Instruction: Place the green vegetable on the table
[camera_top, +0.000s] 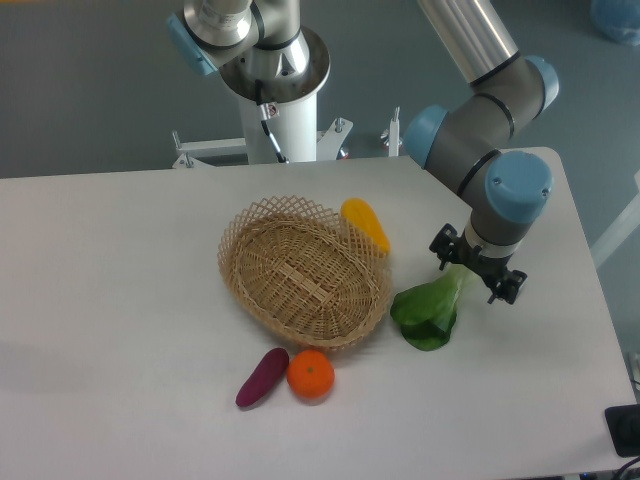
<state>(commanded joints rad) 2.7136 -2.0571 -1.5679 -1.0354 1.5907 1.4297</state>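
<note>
White matte desk (120, 300), right edge | my end effector (476, 268) is open above pale stem of glossy dark-green leafy vegetable (430, 310) | leaves trail down-left, touching desk beside oval wicker basket (300, 275)

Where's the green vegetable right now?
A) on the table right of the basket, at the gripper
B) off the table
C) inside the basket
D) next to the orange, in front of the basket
A: the green vegetable lies on the table right of the empty basket, its stem end at the gripper.

My tabletop layout

Vegetable (430, 312) lies right of the basket (303, 272), under my gripper (470, 272); orange (311, 375) in front.
</note>
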